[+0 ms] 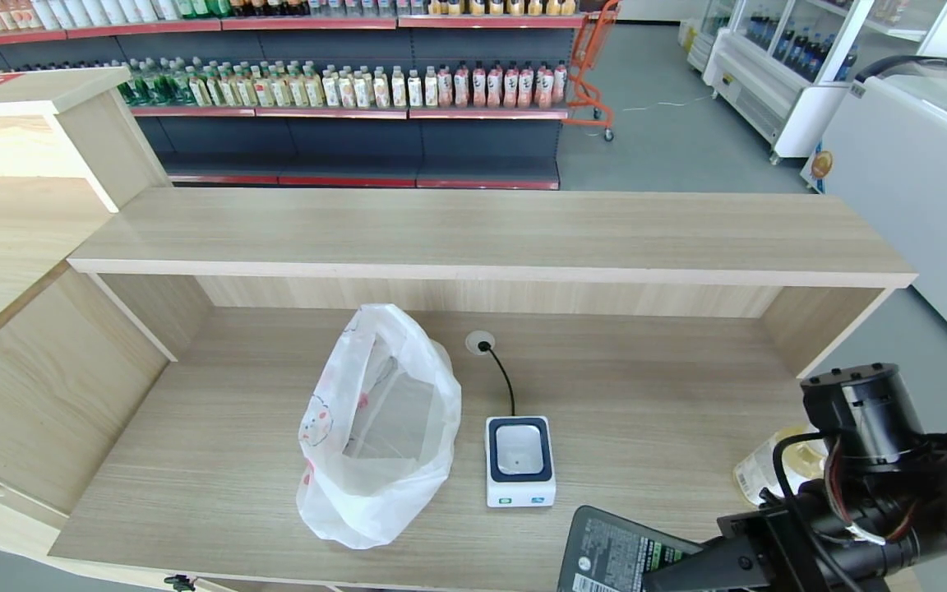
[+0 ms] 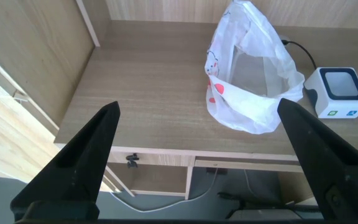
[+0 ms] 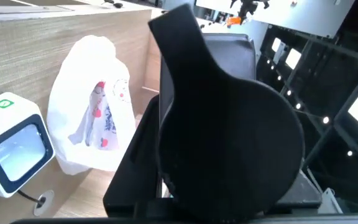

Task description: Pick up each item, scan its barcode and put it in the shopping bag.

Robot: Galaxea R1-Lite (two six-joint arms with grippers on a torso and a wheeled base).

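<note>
A white plastic shopping bag [image 1: 379, 427] stands open on the wooden counter, and the left wrist view has the bag [image 2: 247, 74] ahead of my left gripper [image 2: 197, 168], which hangs open and empty off the counter's front edge. The white barcode scanner [image 1: 520, 460] sits just right of the bag, window facing up. At the counter's front right my right gripper [image 1: 687, 567] is shut on a dark flat package [image 1: 613, 555], printed side up, held a little right of and nearer than the scanner. Close to the right wrist camera a finger hides much of that package [image 3: 229, 137].
A bottle of pale yellow liquid [image 1: 773, 469] lies on the counter at the right, partly behind my right arm. A black cable [image 1: 502, 374] runs from the scanner to a hole in the counter. A raised shelf [image 1: 490, 230] walls the back, and side panels close both ends.
</note>
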